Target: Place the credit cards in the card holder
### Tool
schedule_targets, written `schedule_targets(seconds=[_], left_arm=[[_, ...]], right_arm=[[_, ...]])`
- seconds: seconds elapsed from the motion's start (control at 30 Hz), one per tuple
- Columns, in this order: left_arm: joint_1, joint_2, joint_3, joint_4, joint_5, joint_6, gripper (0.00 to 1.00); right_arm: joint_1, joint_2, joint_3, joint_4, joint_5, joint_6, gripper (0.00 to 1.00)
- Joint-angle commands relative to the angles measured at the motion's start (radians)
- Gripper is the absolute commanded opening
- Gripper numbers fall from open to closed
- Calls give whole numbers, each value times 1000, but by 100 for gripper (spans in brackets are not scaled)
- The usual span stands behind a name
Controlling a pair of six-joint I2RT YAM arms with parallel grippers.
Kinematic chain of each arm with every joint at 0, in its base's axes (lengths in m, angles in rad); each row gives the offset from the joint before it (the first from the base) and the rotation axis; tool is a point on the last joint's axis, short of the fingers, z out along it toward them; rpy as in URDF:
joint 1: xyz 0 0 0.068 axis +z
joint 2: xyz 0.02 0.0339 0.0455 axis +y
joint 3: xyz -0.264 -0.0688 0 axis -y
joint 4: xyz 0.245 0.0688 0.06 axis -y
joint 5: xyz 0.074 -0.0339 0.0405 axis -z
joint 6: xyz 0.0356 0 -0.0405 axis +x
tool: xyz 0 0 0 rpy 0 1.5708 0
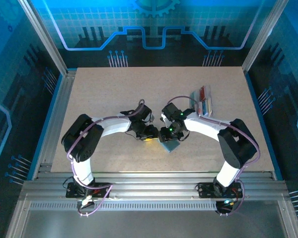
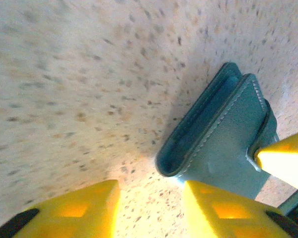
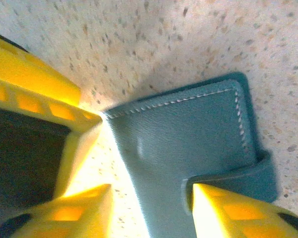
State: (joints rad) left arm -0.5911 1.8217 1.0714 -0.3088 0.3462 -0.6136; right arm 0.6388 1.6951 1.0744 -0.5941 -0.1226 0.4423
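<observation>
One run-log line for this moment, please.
card holder: closed, flat on table | left gripper: open, at its corner | right gripper: open, over it | credit cards: in clear tray

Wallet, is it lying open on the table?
No, the wallet is folded shut, with its strap wrapped over the edge.

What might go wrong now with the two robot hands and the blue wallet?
1. The left gripper and right gripper both crowd the card holder from opposite sides, so their yellow fingers might bump each other.
2. The card holder lies flat and closed, with its strap across it. A finger might just push it along the table instead of opening it.
</observation>
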Motion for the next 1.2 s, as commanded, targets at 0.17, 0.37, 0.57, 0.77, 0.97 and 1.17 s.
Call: schedule_targets(seconds=[0.17, 0.37, 0.57, 0.77, 0.97, 1.17], left_arm=[[157, -399, -62, -107, -81, 33, 86], [201, -726, -246, -92, -468, 106, 99], [205, -883, -503, 261, -982, 263, 99], [281, -792, -690, 693, -1154, 504, 99], [461, -599, -751, 1007, -991, 505, 99], [494, -394, -758, 1256, -858, 573, 99]], right_arm=[[-4, -159, 113, 41, 9, 4, 95], [-133, -392, -51, 104, 278, 26, 100], [-240, -538, -270, 248, 719, 21, 100], [-320, -656, -583, 742, 721, -274, 100], [-371, -646, -646, 896, 691, -390, 100], [-510, -535, -746, 1118, 584, -389, 100]])
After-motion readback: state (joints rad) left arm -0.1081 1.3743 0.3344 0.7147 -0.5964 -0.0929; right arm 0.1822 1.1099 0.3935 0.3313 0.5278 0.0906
